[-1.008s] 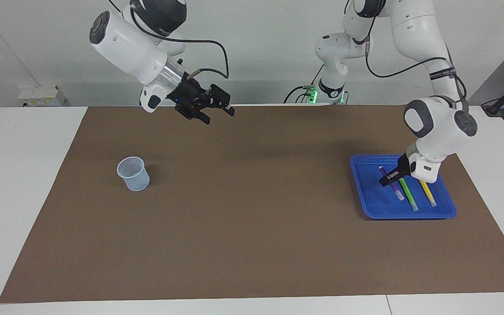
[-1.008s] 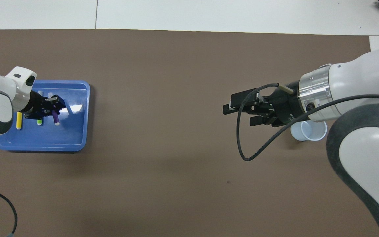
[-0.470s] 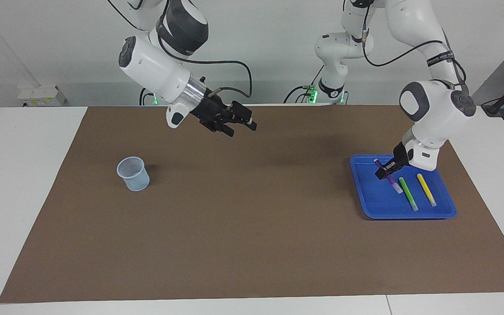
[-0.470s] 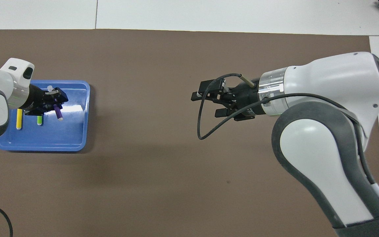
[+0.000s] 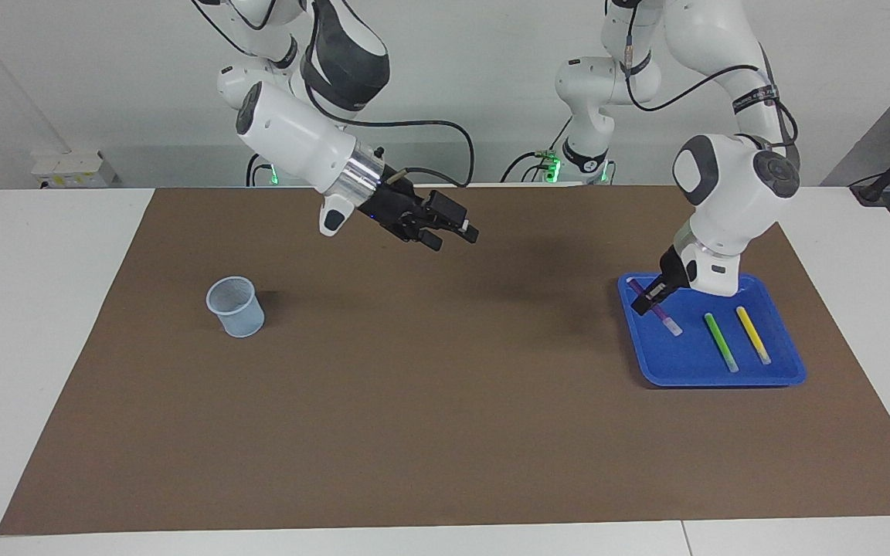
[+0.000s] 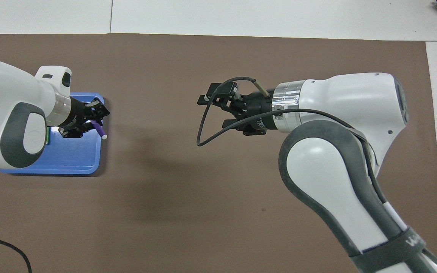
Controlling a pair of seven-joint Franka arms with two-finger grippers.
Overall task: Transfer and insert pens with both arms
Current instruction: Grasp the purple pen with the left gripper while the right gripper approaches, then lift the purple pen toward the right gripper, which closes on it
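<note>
Facing view: left gripper (image 5: pixel 655 294) clamped on purple pen (image 5: pixel 654 307), tilted, raised over blue tray (image 5: pixel 789 375) edge; green pen (image 5: pixel 720 341), yellow pen (image 5: pixel 752 334) flat in tray. Overhead view: right gripper (image 6: pixel 218 111) spread wide, holding nothing, over mat (image 6: pixel 188 212) centre.

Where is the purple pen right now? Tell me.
In the facing view the purple pen is held by the shut left gripper over the blue tray's edge toward the table's middle, lifted away from the green pen and yellow pen.
</note>
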